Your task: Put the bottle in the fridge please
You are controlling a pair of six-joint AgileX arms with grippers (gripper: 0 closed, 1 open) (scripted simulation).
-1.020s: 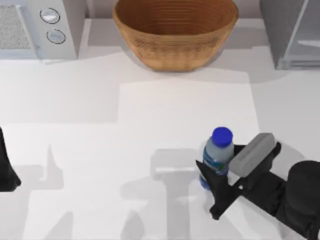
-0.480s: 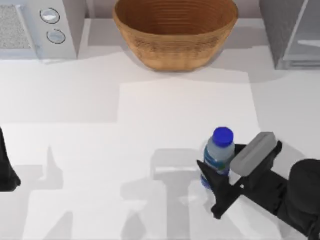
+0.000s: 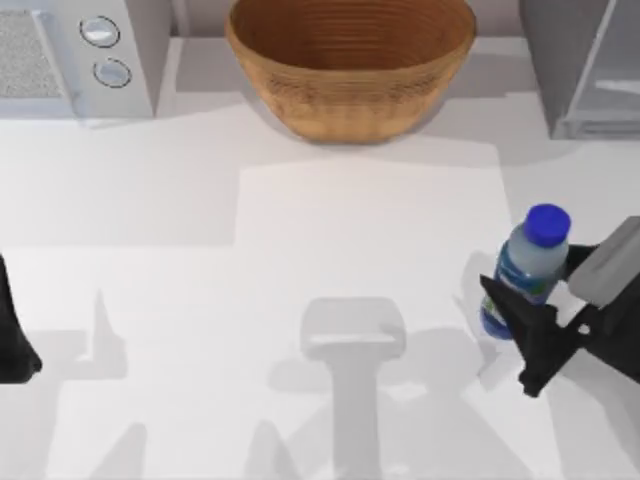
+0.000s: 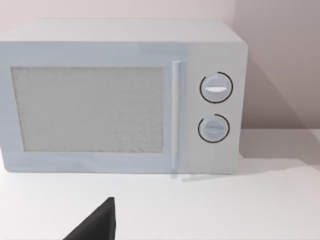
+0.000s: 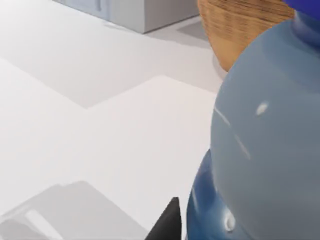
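Note:
The bottle, clear with a blue cap and a blue-and-green label, stands upright at the right side of the table. My right gripper is shut on its body, one dark finger in front and one behind. Close up in the right wrist view, the bottle is large, with a dark fingertip beside its label. The grey fridge with its pale door panel stands at the back right corner, behind the bottle. My left arm is parked at the table's left edge.
A wide woven basket sits at the back middle, also seen as the basket behind the bottle. A light grey box with two round knobs stands at the back left, facing the left wrist as the knobbed box.
My right gripper has carried the bottle to the right and a little toward the back, closer to the fridge. The left arm has not moved.

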